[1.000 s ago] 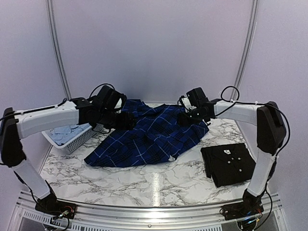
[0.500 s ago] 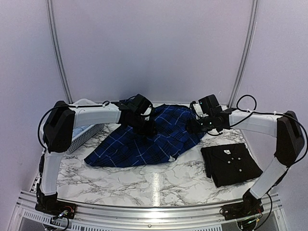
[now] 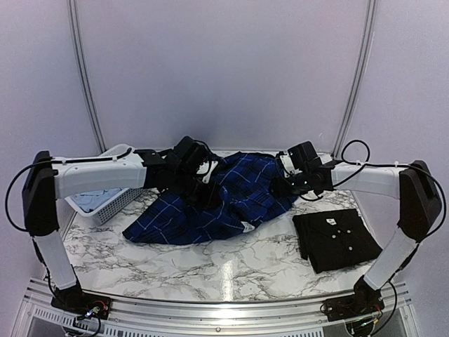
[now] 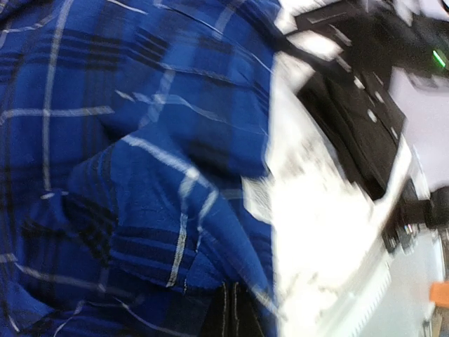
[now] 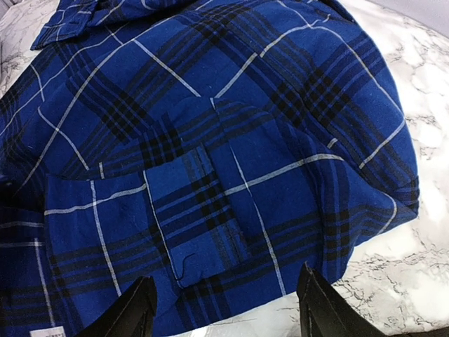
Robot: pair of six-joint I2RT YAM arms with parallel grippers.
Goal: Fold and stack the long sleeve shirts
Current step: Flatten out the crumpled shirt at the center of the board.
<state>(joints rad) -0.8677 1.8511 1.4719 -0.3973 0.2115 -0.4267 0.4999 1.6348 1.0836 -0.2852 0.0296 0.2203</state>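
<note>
1. Here's the plaid shirt (image 3: pixel 210 210), rumpled and spread wide on the marble table (image 3: pixel 210 270), with its far part bunched up between the two arms.
2. The left gripper (image 3: pixel 202 188) is above the middle of the plaid shirt, and cloth is heaped up around it.
3. The left wrist view is a blur. Blue plaid fills a little over half of it, and two dark fingers (image 4: pixel 228 316), shut together, show at the folds at the bottom edge. These jaws are shut, but I cannot tell whether they have hold of any cloth.
4. The right gripper (image 3: pixel 282 187) sits over the far right edge of the plaid shirt.
5. Its wrist view is sharp. The two fingers (image 5: pixel 126 309) are spread wide with nothing between them, and the plaid shirt's hem and a strip of marble lie below.
6. The black shirt (image 3: pixel 335 239) is folded into a neat rectangle with its white buttons facing up. It lies right of the plaid shirt and apart from it, with bare marble between them.
7. Left of the plaid shirt, partly behind the left arm, is the white lattice basket (image 3: pixel 118 203), with the pale blue shirt (image 3: pixel 88 199) lying inside it.
</note>
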